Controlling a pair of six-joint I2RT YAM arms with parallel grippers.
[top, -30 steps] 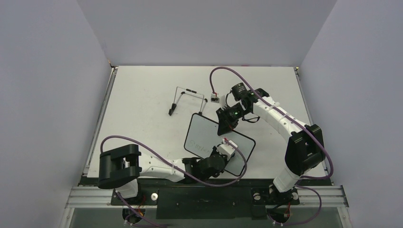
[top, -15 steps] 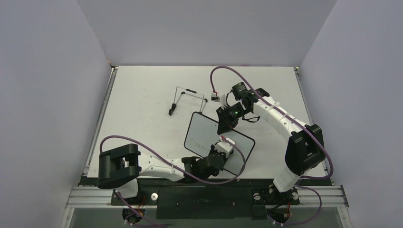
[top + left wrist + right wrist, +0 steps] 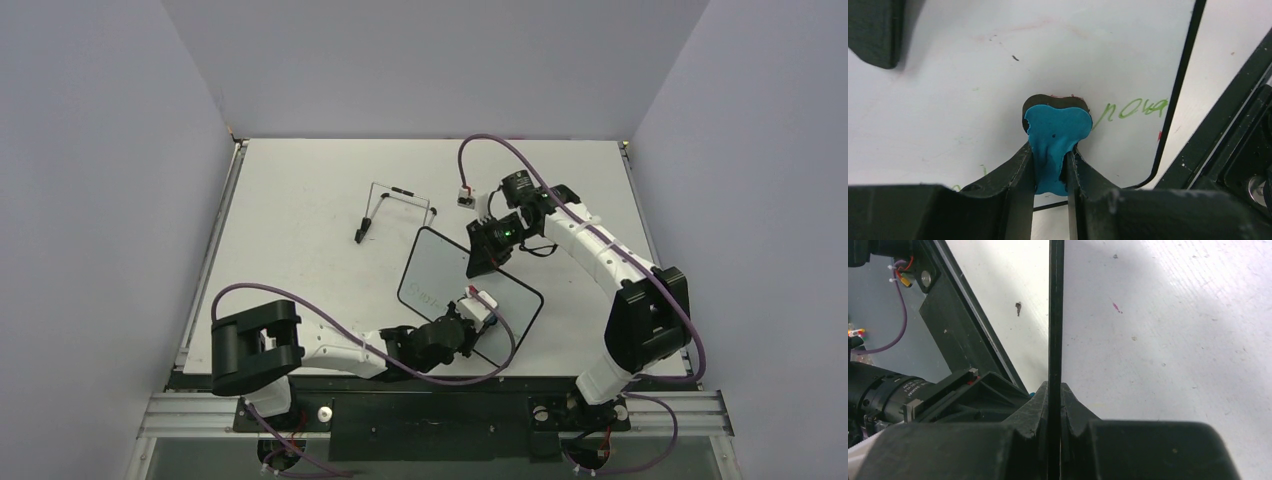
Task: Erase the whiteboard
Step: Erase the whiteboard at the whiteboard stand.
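Just toward 5 o'clock from the middle of the tabletop [image 3: 300,190], the whiteboard [image 3: 445,270] sits skewed, its rounded corners pointing roughly at 12, 3, 6 and 9 o'clock in the overhead view. And both arms are on it!

The right hand [image 3: 487,256] reaches in from 2 o'clock and is clamped shut on the board's 1 o'clock edge. The right wrist view makes that plain: the thin black frame of the whiteboard [image 3: 1056,315] runs straight up the picture, edge-on, pinched tight in the right hand [image 3: 1055,392] with no gap either side. Whether that edge is lifted off the tabletop [image 3: 1173,315], I cannot tell.

Over at the 6 o'clock side comes the left hand [image 3: 468,312], low and stretched out flat from its base. From its own camera, the left hand [image 3: 1050,162] is closed hard on a blue eraser [image 3: 1057,132], the soft blue body squeezed narrow between the fingers [image 3: 1020,170]. The eraser's dark face is pressed onto the white surface of the whiteboard [image 3: 973,75].

Green handwriting [image 3: 1138,108] shows just at 3 o'clock from the eraser, close to the board's black frame. Faint green flecks lie at 7 o'clock.

Close by, at 11 o'clock from the board, a thin grey wire stand [image 3: 395,208] with black feet sits on the tabletop.
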